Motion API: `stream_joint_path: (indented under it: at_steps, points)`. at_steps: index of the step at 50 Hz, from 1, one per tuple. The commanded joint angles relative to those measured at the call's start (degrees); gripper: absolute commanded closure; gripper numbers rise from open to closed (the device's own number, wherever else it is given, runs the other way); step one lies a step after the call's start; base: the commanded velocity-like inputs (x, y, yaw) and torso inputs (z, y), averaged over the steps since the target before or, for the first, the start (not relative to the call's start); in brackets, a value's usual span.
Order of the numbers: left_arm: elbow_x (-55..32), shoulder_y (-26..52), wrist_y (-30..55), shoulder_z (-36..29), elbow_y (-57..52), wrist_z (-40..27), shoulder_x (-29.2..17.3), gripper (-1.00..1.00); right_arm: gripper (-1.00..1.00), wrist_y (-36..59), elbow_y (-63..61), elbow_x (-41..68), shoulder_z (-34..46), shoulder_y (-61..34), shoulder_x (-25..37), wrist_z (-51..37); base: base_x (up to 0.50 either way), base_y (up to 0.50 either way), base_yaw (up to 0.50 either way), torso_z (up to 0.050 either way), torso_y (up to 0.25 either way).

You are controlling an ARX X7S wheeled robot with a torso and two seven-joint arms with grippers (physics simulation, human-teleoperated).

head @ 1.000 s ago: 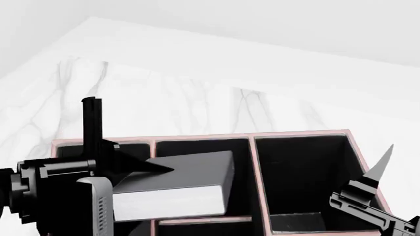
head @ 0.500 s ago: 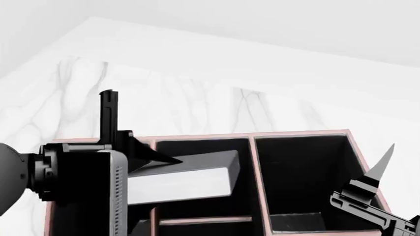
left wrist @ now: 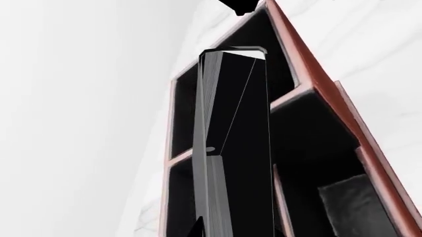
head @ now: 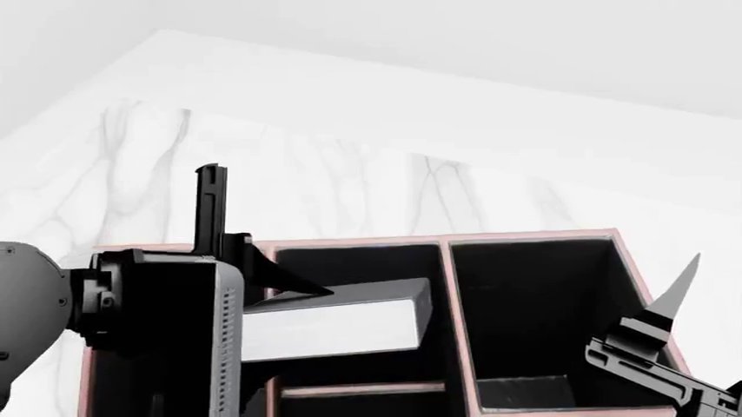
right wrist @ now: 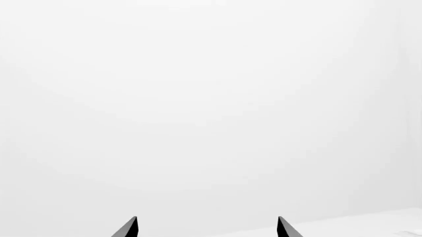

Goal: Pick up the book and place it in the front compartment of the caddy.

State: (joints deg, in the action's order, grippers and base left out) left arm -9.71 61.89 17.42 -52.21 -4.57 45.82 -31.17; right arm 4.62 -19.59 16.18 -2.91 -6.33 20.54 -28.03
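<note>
Book, just one, clamped in left gripper, hanging over middle cell of one caddy. Three cells visible in row. Right gripper spread apart, holding nothing.

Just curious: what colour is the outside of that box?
Reddish-brown, the caddy shows it best in the left wrist view.

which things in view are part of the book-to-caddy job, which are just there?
In the job:
- book, held in the left gripper
- caddy
- front compartment, the middle cell under the book

Just there:
- right gripper, open and holding nothing
- marble table
- the caddy's right-hand cell
</note>
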Motion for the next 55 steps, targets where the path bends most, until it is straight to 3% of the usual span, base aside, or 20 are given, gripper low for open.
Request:
stream_joint_path:
  at_steps: [1, 29, 37, 48, 55]
  points:
    - [-4.69, 1.26, 3.76, 0.53, 0.05, -12.21, 0.75, 1.0, -1.0, -0.35, 0.13, 0.15, 0.02, 0.09, 0.1, -0.04, 0.0, 0.0, 0.0, 0.0, 0.0]
    - [-9.47, 4.13, 3.67, 1.13, 13.01, -6.39, 6.03, 1.0, -1.0, 0.14, -0.31, 1.0, -0.22, -0.05, 0.56, -0.45, 0.0, 0.0, 0.0, 0.0, 0.001]
    - [-8.22, 6.89, 0.29, 1.17, 23.26, -5.13, 9.52, 1.0, -1.0, -0.01, -0.67, 1.04, -0.33, 0.17, 0.72, -0.6, 0.0, 0.0, 0.0, 0.0, 0.001]
    - [-8.72, 9.95, 3.33, -1.65, 33.87, 0.81, 13.54, 1.0, -1.0, 0.06, -1.14, 1.66, -0.54, 0.38, 0.93, -0.6, 0.0, 0.0, 0.0, 0.001, 0.001]
    - [-8.9, 11.82, -0.24, -1.85, 42.62, 4.34, 16.75, 1.0, -1.0, 0.02, -0.66, 1.72, -0.59, 0.06, 0.93, -0.75, 0.0, 0.0, 0.0, 0.0, 0.001]
